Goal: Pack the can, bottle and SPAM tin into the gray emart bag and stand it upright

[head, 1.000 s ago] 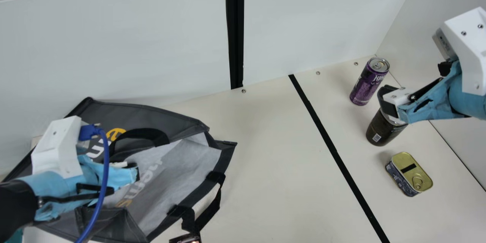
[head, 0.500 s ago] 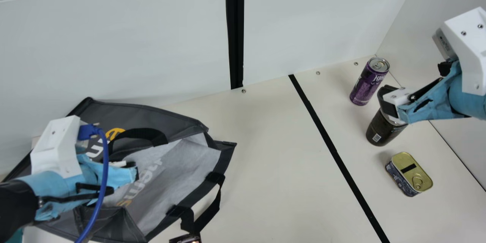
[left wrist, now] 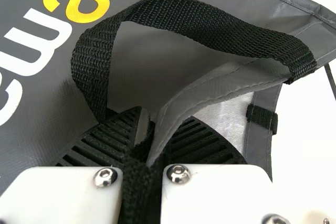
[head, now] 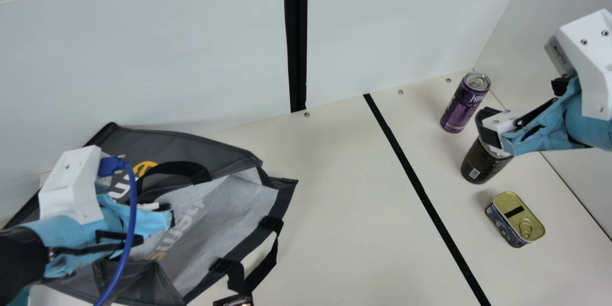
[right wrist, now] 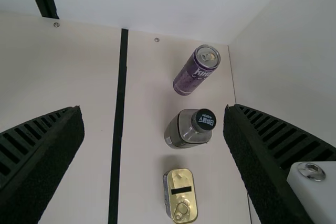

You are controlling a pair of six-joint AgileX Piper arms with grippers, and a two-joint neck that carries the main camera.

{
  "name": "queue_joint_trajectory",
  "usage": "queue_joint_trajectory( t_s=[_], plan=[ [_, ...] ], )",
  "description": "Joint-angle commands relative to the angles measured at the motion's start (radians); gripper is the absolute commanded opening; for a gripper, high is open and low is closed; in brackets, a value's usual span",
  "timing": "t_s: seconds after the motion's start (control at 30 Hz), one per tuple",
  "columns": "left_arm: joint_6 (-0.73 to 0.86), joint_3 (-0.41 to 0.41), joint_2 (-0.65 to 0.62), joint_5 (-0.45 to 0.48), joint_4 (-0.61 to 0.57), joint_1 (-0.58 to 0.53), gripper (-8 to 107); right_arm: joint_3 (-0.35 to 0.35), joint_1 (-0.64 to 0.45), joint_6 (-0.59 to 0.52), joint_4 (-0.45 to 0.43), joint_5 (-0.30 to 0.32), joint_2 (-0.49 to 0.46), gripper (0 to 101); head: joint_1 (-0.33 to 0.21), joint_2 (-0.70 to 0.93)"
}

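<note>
My left gripper [head: 168, 216] is over the gray emart bag [head: 191, 147], which lies collapsed at the main view's left, its mouth facing right. In the left wrist view that gripper [left wrist: 152, 129] is shut on the bag's rim and black webbing; a handle [left wrist: 173, 17] loops beside it. My right gripper [head: 489, 128] hangs above the dark bottle [head: 479, 166]. From its wrist, the right gripper [right wrist: 153, 119] stands wide open, nothing between its fingers, with the capped bottle [right wrist: 190, 128] below. The purple can [head: 464, 105] and the gold-lidded tin [head: 519, 222] stand on either side of the bottle.
Behind the cream table [head: 344, 210] rises a white wall [head: 158, 57], and another wall bounds the right side. A black tape line [head: 420, 191] crosses the table between bag and items. A small dark object [head: 234, 300] is at the front edge.
The left gripper and the bag rim it holds have shifted very slightly left, along with the bag's handles. The right arm, can, bottle and tin are unmoved.
</note>
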Motion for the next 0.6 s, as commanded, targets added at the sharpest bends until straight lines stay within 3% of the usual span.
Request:
queue_joint_trajectory(
  t_s=[0.0,0.23,0.57],
  plan=[
    [0.000,0.000,0.000,0.000,0.000,0.000,-8,0.000,0.000,0.000,0.000,0.000,0.000,95,-0.023,-0.001],
    [0.000,0.000,0.000,0.000,0.000,0.000,-8,0.000,0.000,0.000,0.000,0.000,0.000,95,-0.023,-0.001],
    [0.000,0.000,0.000,0.000,0.000,0.000,-8,-0.013,0.092,0.112,-0.114,-0.004,-0.011,95,-0.023,-0.001]
  ],
)
